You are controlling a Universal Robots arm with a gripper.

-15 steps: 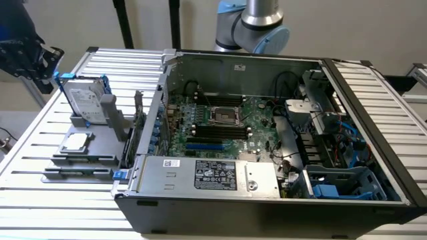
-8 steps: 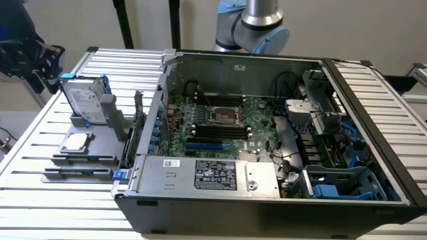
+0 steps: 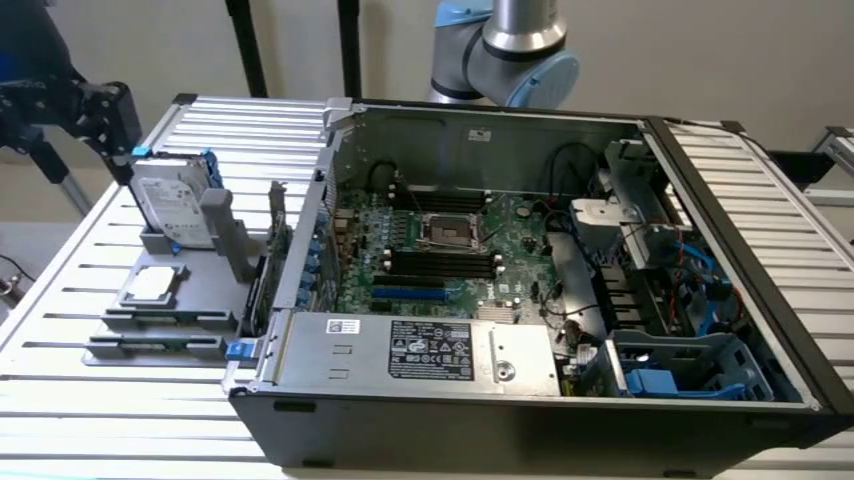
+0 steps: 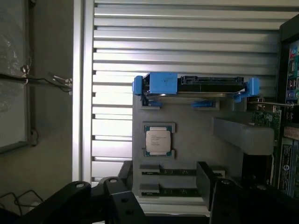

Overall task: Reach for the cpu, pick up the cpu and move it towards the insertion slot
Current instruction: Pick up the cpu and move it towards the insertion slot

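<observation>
Your gripper (image 4: 163,177) stands spread, holding nothing. Cpu (image 4: 158,140) lies flat in the tray (image 4: 196,140), ahead of the fingertips and clear of them. Slot (image 3: 450,230) sits well off, inside the case (image 3: 534,400).

Just ahead of the gripper (image 4: 161,193) I count two memory sticks (image 4: 168,172), then one cpu (image 4: 158,141), and one blue-framed hard drive (image 4: 196,86) farthest from it. Off to its side are one open computer case (image 3: 534,425) and one insertion slot (image 3: 447,232).
</observation>
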